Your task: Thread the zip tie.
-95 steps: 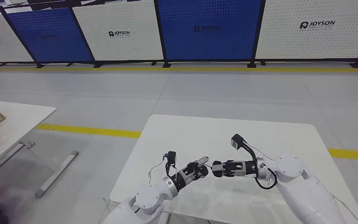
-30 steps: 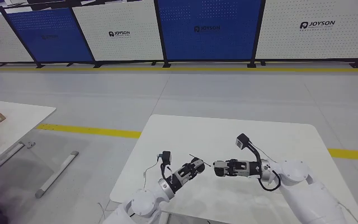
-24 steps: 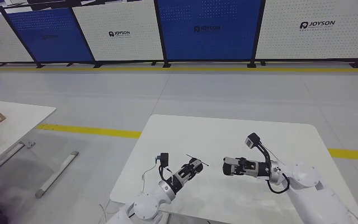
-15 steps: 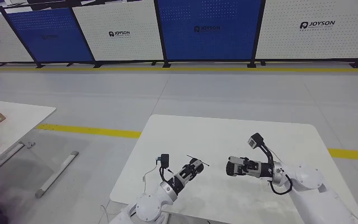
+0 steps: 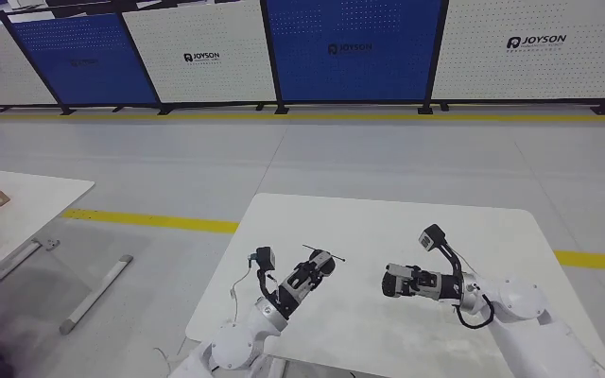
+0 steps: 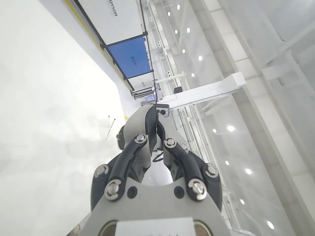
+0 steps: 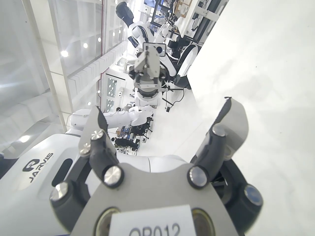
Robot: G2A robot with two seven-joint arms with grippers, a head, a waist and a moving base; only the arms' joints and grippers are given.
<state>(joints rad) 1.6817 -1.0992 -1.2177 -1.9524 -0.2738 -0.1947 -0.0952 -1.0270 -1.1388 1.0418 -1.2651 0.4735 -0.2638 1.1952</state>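
The white table (image 5: 397, 217) is the largest thing here. Over its near part, the left claw (image 5: 319, 264) is clamped on the tie (image 5: 337, 257). The tie is a thin dark strip that crosses the fingertips and sticks out on both sides, seemingly held clear of the table. The right claw (image 7: 163, 109) hangs well apart from it and faces the left claw. Its fingers are spread wide with nothing between them.

I judge the threading not yet done. The tie reads as one straight strip with no loop, and only one claw has it. The next move would call for the right claw to close on a free end and steer the tail into the head slot. That needs the two claws lined up closely, since so thin a strip will likely flex.

Which end is the head and which the tail is too small to tell. In the left wrist view the pads (image 6: 151, 124) hide the gripped stretch, and the strip beyond them is hard to follow against the background. A faint thin mark (image 6: 110, 126) on the table beside that claw may be the tie's shadow or a second tie; I cannot tell which.
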